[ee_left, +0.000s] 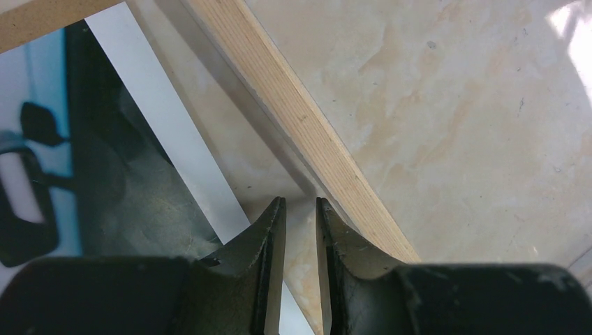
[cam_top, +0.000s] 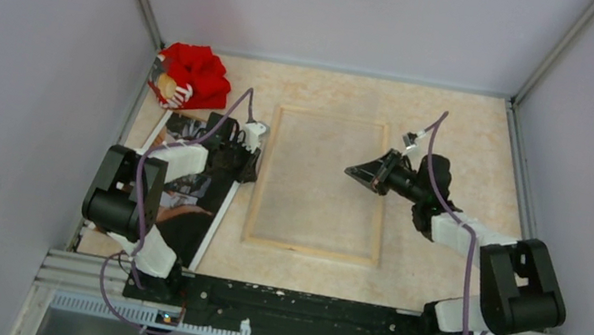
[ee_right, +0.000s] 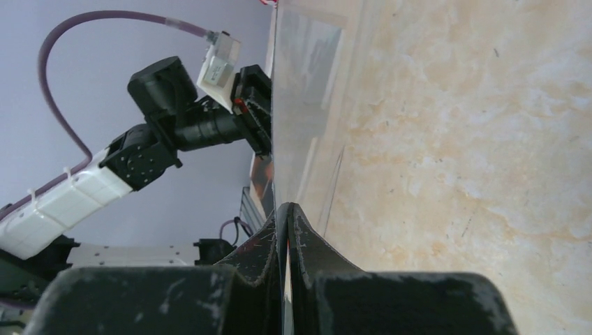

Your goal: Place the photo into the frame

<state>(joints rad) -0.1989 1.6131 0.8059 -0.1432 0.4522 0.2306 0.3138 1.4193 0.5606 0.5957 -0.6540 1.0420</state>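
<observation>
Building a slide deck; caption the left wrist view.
Left gripper, slightly open, poised over the gap between photo and frame.

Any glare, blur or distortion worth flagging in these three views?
Top external: even light, sharp, soft shadows. Left wrist: blown-out white patch top right, past the rail of the light wooden picture frame; hazy sheen on the glossy dark photo. Right wrist: grey reflection across the frame's pane; right gripper soft.
</observation>
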